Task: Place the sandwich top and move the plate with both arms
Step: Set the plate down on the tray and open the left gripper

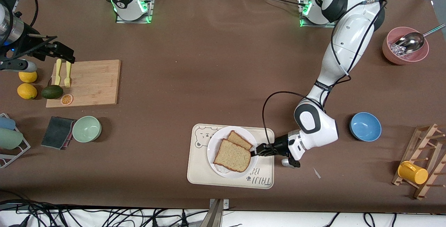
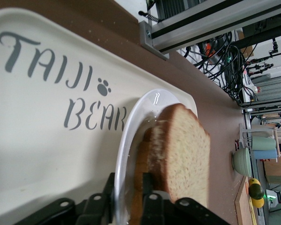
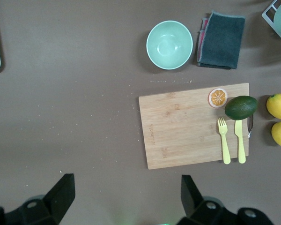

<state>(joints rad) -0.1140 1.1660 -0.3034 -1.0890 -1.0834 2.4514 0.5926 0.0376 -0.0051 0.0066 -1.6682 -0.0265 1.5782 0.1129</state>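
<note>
The white plate [image 1: 211, 150] sits on the cream bear tray [image 1: 198, 174] near the front camera. Two wholemeal slices lie on it. The sandwich top [image 1: 232, 155] lies uppermost and overlaps the other slice [image 1: 241, 140]. My left gripper [image 1: 259, 149] is slightly open and opening around the plate's rim at the left arm's end, one finger outside and one inside. In the left wrist view the rim [image 2: 131, 126] runs between my fingers [image 2: 107, 199], with the sandwich top [image 2: 187, 154] beside it. My right gripper [image 1: 64, 53] is open and empty over the edge of the cutting board.
A wooden cutting board [image 1: 87, 82] holds a yellow fork and knife [image 1: 62, 72], with an avocado and lemons beside it. A pale green bowl [image 1: 86, 128] and a dark cloth [image 1: 57, 132] lie nearer the camera. A blue bowl [image 1: 365, 126], a pink bowl [image 1: 405, 46] and a mug rack [image 1: 421, 164] stand at the left arm's end.
</note>
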